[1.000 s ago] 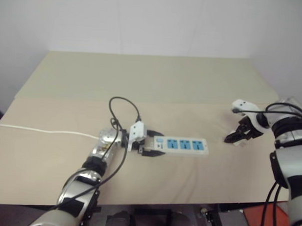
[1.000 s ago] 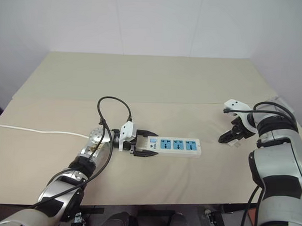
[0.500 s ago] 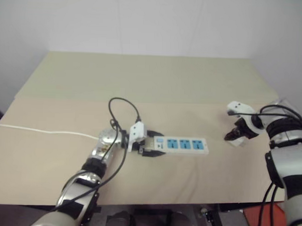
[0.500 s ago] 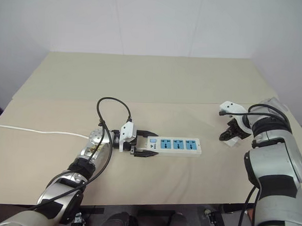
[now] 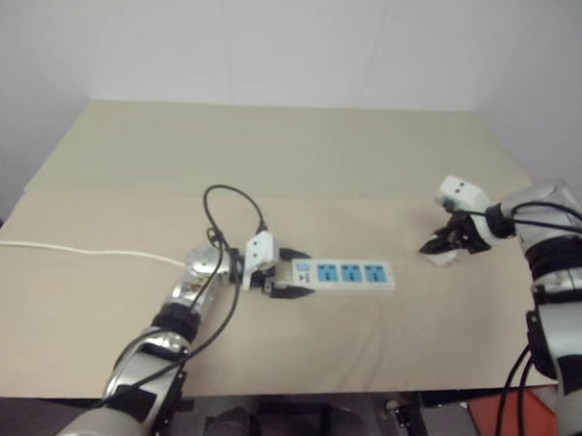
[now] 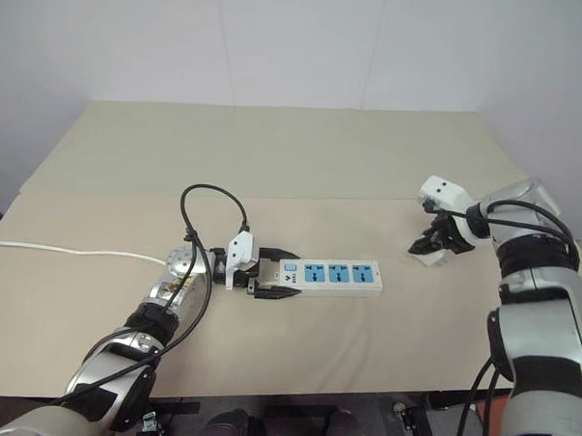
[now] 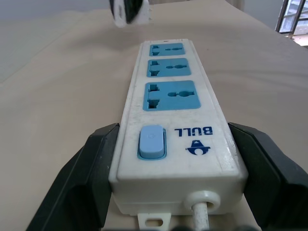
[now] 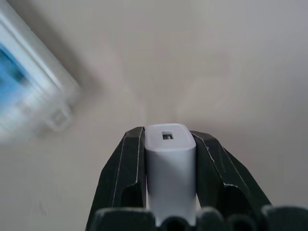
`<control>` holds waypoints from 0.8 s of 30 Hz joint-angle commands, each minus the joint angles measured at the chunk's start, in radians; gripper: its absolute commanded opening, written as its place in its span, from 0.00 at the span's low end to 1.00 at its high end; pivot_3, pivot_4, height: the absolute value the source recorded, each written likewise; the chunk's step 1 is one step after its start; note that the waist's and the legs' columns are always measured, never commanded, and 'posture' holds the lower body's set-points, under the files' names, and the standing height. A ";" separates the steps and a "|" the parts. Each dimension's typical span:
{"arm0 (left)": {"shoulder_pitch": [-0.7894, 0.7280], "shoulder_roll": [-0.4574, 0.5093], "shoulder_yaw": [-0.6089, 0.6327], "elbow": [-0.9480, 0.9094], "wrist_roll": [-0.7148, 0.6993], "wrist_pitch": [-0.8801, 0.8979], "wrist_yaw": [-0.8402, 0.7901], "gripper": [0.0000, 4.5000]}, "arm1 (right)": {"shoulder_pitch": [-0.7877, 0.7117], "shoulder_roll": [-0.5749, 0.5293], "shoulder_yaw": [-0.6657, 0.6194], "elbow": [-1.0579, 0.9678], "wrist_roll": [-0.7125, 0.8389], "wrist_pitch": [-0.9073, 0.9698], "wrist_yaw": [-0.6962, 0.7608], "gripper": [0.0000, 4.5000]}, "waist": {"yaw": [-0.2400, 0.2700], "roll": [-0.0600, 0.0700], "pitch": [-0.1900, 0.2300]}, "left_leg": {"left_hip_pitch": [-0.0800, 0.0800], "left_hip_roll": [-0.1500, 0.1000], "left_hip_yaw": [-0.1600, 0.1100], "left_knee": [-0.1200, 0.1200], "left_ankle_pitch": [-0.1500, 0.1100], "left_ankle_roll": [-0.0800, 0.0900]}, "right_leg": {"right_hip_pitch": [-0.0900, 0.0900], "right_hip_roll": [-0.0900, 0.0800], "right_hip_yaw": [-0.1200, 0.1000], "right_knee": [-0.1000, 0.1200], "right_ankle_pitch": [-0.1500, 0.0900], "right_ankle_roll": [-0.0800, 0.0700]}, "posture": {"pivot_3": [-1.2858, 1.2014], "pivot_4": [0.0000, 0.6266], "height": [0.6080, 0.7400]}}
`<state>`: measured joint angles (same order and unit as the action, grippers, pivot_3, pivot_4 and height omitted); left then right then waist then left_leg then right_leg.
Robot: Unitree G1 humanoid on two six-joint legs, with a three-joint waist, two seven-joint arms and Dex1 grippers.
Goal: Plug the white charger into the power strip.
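Observation:
The power strip (image 6: 332,275), a white bar with three blue sockets, lies flat in the middle of the table. My left gripper (image 6: 272,273) is shut on its switch end, one black finger (image 7: 96,163) against each long side. In the left wrist view the power strip (image 7: 173,110) runs away from me, blue switch nearest. The white charger (image 8: 169,163) sits between the fingers of my right gripper (image 8: 168,135), which is shut on it. This right gripper (image 6: 433,246) hangs with the white charger (image 6: 434,256) low over the table, well to the right of the strip's far end.
A thin white cord (image 5: 77,252) runs from the strip across to the table's left edge. A black cable (image 5: 229,201) loops up above my left wrist. The beige table (image 5: 303,161) stretches far back behind the strip; its front edge is close to me.
My right gripper has shut on the white charger, turned, and moved a little left and up with it. The left gripper still holds the strip in place.

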<state>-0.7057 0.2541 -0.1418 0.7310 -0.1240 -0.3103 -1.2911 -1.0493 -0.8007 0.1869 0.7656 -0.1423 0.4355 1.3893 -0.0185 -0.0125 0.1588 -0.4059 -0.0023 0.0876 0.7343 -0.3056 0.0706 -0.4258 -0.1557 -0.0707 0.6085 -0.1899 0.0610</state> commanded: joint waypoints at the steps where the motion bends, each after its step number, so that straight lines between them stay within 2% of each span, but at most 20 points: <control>1: 0.008 0.024 0.008 -0.048 -0.013 0.028 0.010 0.72 | 0.106 0.005 -0.193 -0.307 0.177 0.098 -0.066 0.26 | 0.003 0.000 0.000 | 0.000 0.000 0.000 0.000 0.000 0.000 | 0.000 0.000 0.000 0.000 0.000 0.000 | 0.52 0.24 1.00; 6: 0.019 0.035 0.008 -0.073 -0.022 0.050 0.013 0.72 | 0.266 0.087 -0.303 -0.584 0.304 0.180 -0.202 0.26 | 0.004 0.000 0.000 | 0.001 0.000 0.000 0.000 0.000 0.000 | 0.000 0.000 0.000 0.000 0.000 0.000 | 0.52 0.24 1.00; 11: 0.051 0.054 0.005 -0.110 -0.021 0.065 0.023 0.72 | 0.357 0.192 -0.358 -0.711 0.438 0.229 -0.296 0.26 | 0.003 0.000 0.000 | 0.001 0.000 0.000 -0.001 0.000 0.000 | 0.000 0.000 0.000 0.000 0.000 0.000 | 0.52 0.24 1.00; 15: 0.075 0.069 0.006 -0.136 -0.018 0.076 0.047 0.72 | 0.360 0.244 -0.336 -0.709 0.501 0.197 -0.296 0.26 | 0.004 0.000 0.000 | 0.002 0.000 0.000 -0.001 0.000 0.000 | 0.001 0.000 0.000 0.000 0.000 0.000 | 0.52 0.24 1.00; 24: 0.111 0.069 0.001 -0.201 -0.030 0.112 0.086 0.72 | 0.339 0.328 -0.253 -0.646 0.534 0.055 -0.246 0.26 | 0.003 0.000 0.000 | 0.002 0.000 0.000 -0.001 0.000 0.000 | 0.001 0.001 0.000 0.000 0.000 0.000 | 0.52 0.24 1.00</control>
<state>-0.6024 0.3163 -0.1405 0.5604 -0.1548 -0.2107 -1.2243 -0.6877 -0.4793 -0.0693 0.1161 0.3724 0.5485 1.1276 -0.0151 -0.0125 0.1588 -0.4034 -0.0027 0.0876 0.7336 -0.3055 0.0706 -0.4243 -0.1551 -0.0703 0.6089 -0.1898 0.0606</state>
